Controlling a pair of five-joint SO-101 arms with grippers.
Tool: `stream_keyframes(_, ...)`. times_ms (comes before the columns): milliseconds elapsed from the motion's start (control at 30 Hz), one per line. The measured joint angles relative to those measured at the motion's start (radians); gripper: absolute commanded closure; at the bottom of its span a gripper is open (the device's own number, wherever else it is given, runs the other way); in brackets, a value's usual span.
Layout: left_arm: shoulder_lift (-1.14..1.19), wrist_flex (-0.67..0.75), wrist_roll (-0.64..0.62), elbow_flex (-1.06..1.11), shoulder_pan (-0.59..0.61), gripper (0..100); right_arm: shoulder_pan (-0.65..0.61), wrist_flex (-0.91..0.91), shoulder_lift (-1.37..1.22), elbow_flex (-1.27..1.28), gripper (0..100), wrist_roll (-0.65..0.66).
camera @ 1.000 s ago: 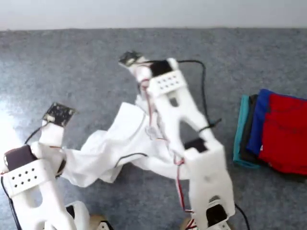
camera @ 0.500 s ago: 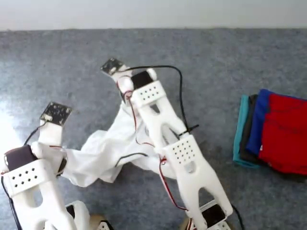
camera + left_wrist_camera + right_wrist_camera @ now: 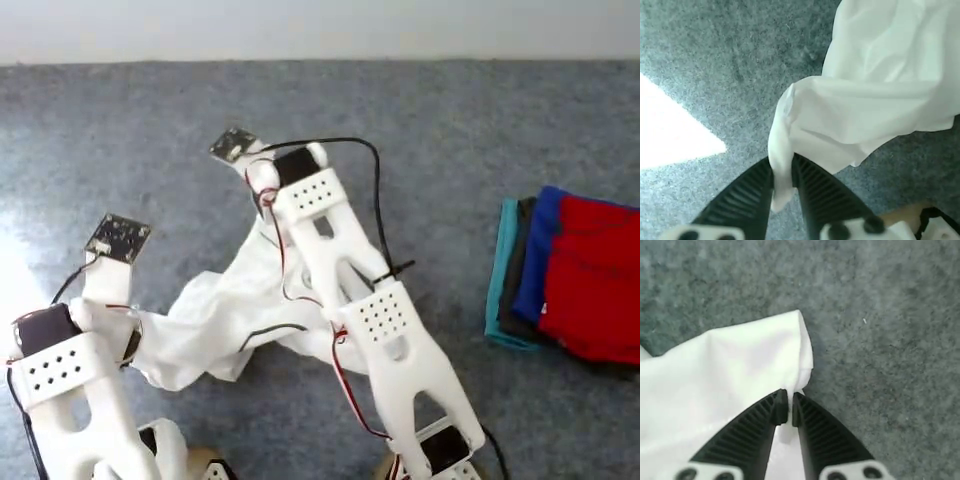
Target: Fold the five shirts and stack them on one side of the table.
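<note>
Handling like thin cloth, the white shirt (image 3: pixel 215 320) looks light, limp and apt to bunch — best pinched at a hem or corner, two points well apart. It lies crumpled on the table (image 3: pixel 480 130) toward 8 o'clock, the folded stack (image 3: pixel 570 275) off at 3 o'clock. The left gripper (image 3: pixel 782 182) is clamped on a gathered fold, the right gripper (image 3: pixel 788 410) nipped tight on a corner edge — both holding cloth

Grey felt-like tabletop (image 3: pixel 120 120) w/ crumpled white shirt (image 3: pixel 215 320) near centre; stack of folded shirts (image 3: pixel 590 280) at right side, well apart.
</note>
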State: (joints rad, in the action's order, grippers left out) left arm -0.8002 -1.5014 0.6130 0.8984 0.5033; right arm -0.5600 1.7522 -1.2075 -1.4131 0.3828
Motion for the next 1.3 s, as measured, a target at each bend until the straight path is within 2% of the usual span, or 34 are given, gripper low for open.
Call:
stream_keyframes(233,0.0,0.0,0.0,0.0,0.0,99,-0.017,0.0,0.051,0.0,97.3,0.002)
stream_keyframes(400,0.0,0.0,0.0,0.0,0.0,99,-0.058,0.002,0.057,0.074,87.5,0.002)
stream_keyframes(1300,0.0,0.0,0.0,0.0,0.0,99,-0.066,0.002,0.129,0.083,87.4,-0.04)
